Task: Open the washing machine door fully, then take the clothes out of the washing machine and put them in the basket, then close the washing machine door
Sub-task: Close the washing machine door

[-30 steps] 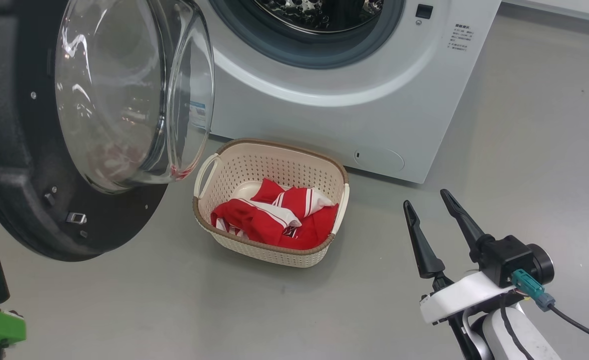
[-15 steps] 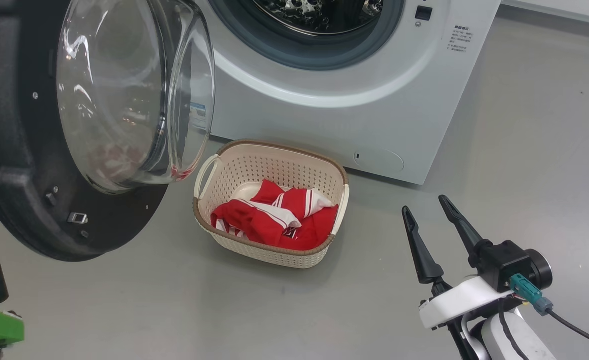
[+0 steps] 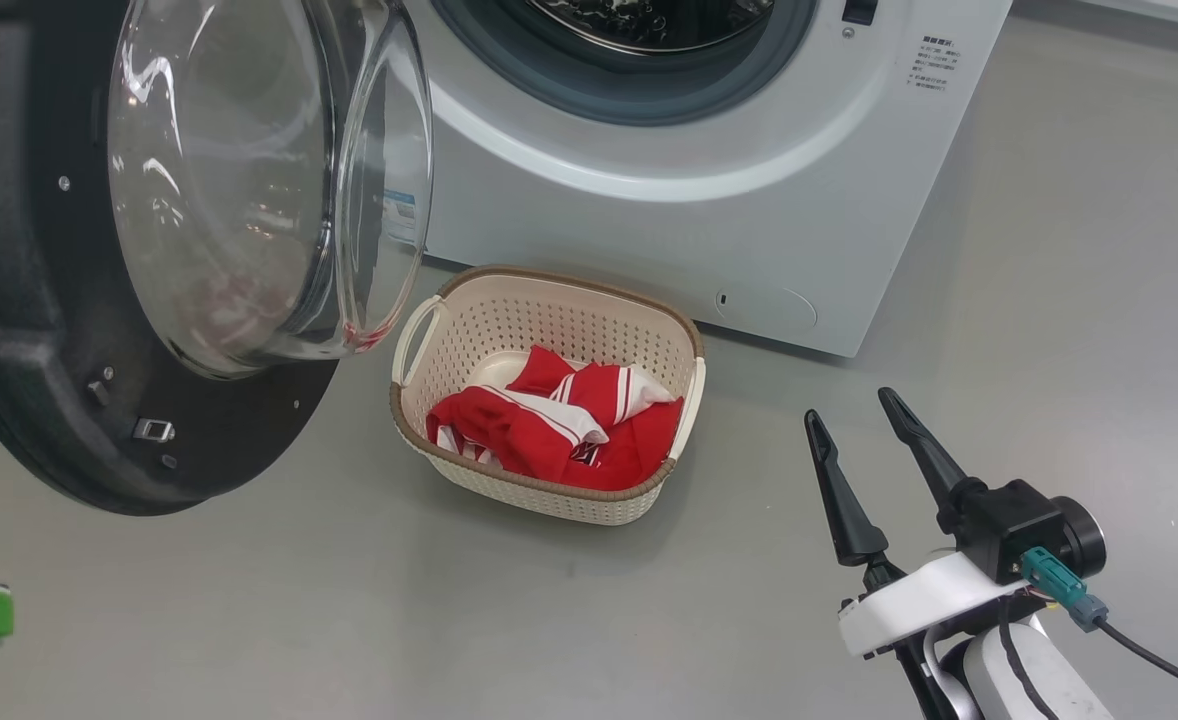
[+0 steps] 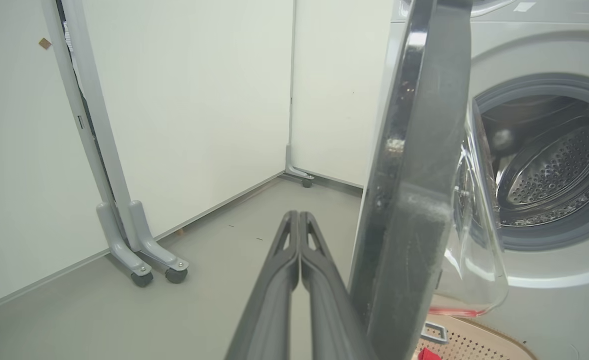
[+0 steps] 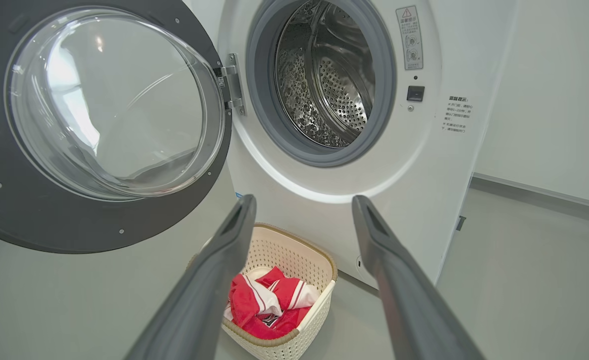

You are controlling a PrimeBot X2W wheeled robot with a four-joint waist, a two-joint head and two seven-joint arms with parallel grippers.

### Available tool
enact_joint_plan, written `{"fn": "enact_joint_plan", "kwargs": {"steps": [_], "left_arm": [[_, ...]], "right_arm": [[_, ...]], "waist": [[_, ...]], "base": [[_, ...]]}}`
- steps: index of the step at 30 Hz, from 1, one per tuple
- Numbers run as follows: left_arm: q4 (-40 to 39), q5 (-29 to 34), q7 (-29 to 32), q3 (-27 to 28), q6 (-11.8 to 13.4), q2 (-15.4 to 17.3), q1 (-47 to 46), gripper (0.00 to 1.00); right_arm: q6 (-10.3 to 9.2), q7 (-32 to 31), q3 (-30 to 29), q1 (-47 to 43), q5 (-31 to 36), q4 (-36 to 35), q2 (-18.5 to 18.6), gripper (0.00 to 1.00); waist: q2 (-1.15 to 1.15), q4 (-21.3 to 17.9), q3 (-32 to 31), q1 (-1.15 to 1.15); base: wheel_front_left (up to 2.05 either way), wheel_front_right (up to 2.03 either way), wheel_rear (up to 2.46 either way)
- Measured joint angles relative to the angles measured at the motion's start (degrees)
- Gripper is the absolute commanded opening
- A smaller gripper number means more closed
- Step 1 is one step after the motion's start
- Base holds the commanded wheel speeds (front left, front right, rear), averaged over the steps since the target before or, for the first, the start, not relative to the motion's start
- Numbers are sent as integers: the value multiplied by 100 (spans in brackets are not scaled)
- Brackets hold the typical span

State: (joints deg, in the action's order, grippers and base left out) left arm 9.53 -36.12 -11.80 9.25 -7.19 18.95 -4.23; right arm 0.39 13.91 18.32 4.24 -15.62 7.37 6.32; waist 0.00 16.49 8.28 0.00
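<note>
clothes lie in the basket before the washing machine. our left gripper has just pinched shut, empty, beside the open washing machine door — we judge closing comes next; right gripper gapes wide.

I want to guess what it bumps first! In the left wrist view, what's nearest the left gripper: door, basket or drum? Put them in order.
1. washing machine door, just right of the left gripper.
2. basket, low right, past the door.
3. drum, far right, inside the washing machine.
</note>
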Motion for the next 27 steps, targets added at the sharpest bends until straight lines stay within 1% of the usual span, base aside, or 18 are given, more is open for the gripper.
{"fn": "enact_joint_plan", "kwargs": {"steps": [2, 6, 11, 15, 19, 21, 25, 26, 27], "left_arm": [[-2, -427, 181, 29, 0, -59, -151, 0], [79, -1393, 646, 230, 0, -308, -446, 0], [448, -2760, 1388, 766, 12, -680, -711, 0], [609, -3607, 1845, 1170, 259, -827, -915, 0], [734, -4574, 2330, 1599, 617, -1069, -1259, 0], [790, -5063, 2652, 1697, 802, -1205, -1377, 0], [848, -5627, 3249, 1766, 1194, -1279, -1491, 0], [855, -5677, 3357, 1786, 1294, -1277, -1500, 0], [855, -5721, 3452, 1802, 1333, -1266, -1505, 0]], "right_arm": [[0, 0, 3, 0, 0, 0, -1, 100], [1, 0, 14, 1, 0, 0, -1, 100], [2, 0, 40, 3, 0, 0, -4, 100], [3, 0, 70, 5, 0, 5, -20, 100], [3, 0, 54, 5, 0, 12, -21, 100], [3, 0, 49, 5, 0, 13, -20, 100], [3, 0, 36, 8, 0, 13, -19, 100], [3, 0, 36, 8, 0, 13, -20, 100], [3, 0, 35, 9, 0, 13, -20, 100]], "waist": [[0, 5, 15, 0], [0, 8, 41, 0], [0, -8, 64, 0], [0, -47, 97, 0], [0, -63, 115, 0], [0, -66, 122, 0], [0, -66, 132, 0], [0, -65, 135, 0], [0, -64, 137, 0]], "base": [[0, 0, 0], [0, 0, 0], [0, 0, 0], [0, 0, 0], [0, 0, 0], [0, 0, 0], [0, 0, 0], [0, 0, 0], [0, 0, 0]]}}
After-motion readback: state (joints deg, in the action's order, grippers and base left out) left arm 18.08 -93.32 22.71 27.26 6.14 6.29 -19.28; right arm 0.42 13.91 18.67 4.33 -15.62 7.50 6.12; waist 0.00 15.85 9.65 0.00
